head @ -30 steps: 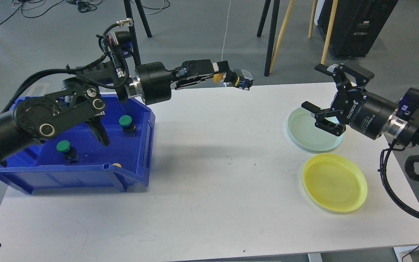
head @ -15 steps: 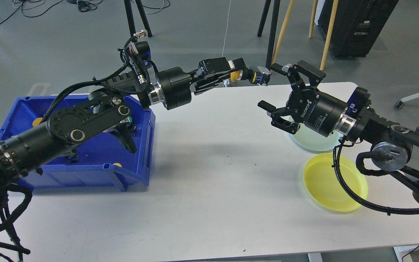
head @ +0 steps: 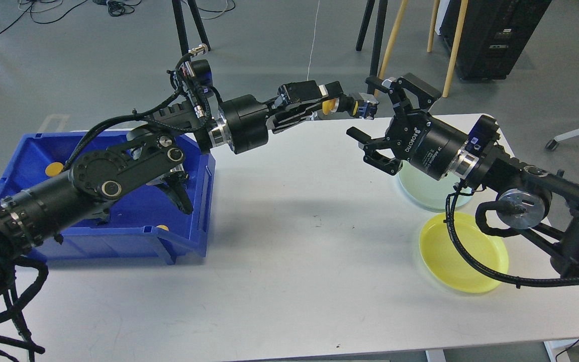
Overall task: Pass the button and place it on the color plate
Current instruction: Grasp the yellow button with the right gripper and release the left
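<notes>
A grey workshop floor strewn with cables and stand legs lies behind a white table (head: pixel 289 271). At the table's left end sits a blue bin (head: pixel 189 221), a yellow button (head: pixel 54 169) visible near its far left wall and another yellow cap just showing at the front lip. The black left arm crosses above the bin and reaches out over the table's far edge. Its left gripper (head: pixel 330 104) is clamped on the held button (head: pixel 350 104), a yellow-capped part with a dark and blue body that juts rightward past the fingertips, held in the air well above the tabletop. Just to the right, the right gripper (head: pixel 377 110) faces it with jaws spread wide, holding nothing; its upper finger sits beside the button's blue end, though contact cannot be made out. Under and behind the right arm lies a pale green plate (head: pixel 420 193), partly hidden, and nearer the front edge a yellow plate (head: pixel 450 261) with a black cable looping across it.
</notes>
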Controlling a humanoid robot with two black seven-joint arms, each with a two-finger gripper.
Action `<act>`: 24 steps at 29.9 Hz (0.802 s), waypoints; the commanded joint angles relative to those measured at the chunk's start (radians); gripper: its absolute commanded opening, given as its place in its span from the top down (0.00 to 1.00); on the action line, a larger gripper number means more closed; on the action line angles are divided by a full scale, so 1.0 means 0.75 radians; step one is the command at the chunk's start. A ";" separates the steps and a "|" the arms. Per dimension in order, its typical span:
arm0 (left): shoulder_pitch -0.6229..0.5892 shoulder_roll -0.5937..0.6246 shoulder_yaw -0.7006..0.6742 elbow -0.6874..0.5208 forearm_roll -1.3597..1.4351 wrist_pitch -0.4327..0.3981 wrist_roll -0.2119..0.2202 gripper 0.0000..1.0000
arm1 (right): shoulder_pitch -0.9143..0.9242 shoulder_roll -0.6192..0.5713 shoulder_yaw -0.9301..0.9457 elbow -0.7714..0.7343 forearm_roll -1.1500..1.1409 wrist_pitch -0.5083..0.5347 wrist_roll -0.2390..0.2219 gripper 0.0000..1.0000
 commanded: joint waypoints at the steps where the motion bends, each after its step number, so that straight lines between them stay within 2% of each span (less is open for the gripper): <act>1: 0.006 0.003 0.000 0.014 0.000 0.000 0.000 0.95 | 0.000 0.001 0.000 0.004 0.002 0.005 0.000 0.45; 4: 0.015 0.003 0.000 0.018 0.000 0.000 0.000 0.95 | 0.002 0.003 0.000 0.004 0.000 -0.012 -0.004 0.86; 6: 0.015 0.003 0.000 0.031 0.000 0.000 0.000 0.95 | 0.015 0.005 0.000 0.008 0.002 -0.067 -0.006 0.98; 15: 0.033 0.003 -0.002 0.051 0.000 -0.002 0.000 0.94 | 0.015 0.005 0.000 0.016 0.006 -0.091 -0.006 0.99; 19: 0.045 0.011 -0.004 0.049 -0.004 -0.004 0.000 0.90 | 0.006 0.005 0.000 0.016 0.006 -0.091 -0.006 1.00; 20: 0.047 0.011 -0.012 0.049 -0.004 -0.004 0.000 0.86 | 0.004 0.003 0.000 0.016 0.006 -0.091 -0.006 1.00; 24: 0.070 0.007 -0.118 0.049 -0.041 -0.021 0.000 0.38 | -0.006 -0.009 -0.002 0.035 0.006 -0.091 -0.006 1.00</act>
